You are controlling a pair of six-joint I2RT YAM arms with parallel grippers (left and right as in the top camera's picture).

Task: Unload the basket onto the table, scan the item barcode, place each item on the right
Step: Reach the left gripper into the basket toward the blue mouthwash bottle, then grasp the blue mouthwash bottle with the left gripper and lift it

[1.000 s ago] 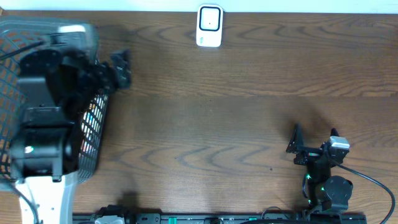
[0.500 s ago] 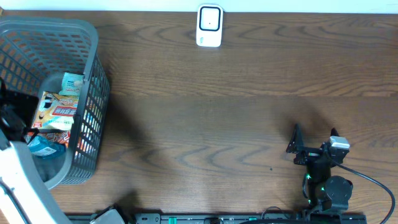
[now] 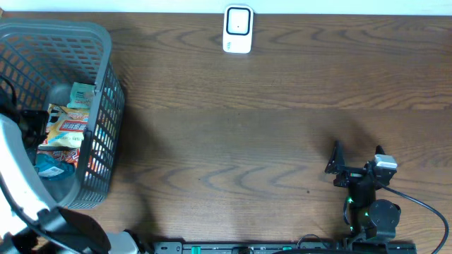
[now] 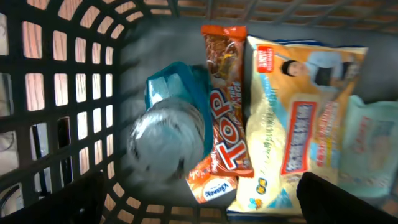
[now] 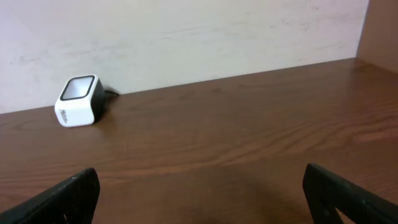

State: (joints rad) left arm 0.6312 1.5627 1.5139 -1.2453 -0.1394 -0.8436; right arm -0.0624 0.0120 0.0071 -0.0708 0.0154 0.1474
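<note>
My left gripper [image 4: 200,202], spread wide, hangs over the orange-wrapped Top bar [image 4: 227,124], its length crosswise to the jaws; right gripper [image 5: 202,194], likewise spread, far off.

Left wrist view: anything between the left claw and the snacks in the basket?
Nothing visible. The left claw hangs open over the basket, and the Top bar and yellow bag lie uncovered. Toward the scanner, only the basket's own wall stands in the way.
</note>
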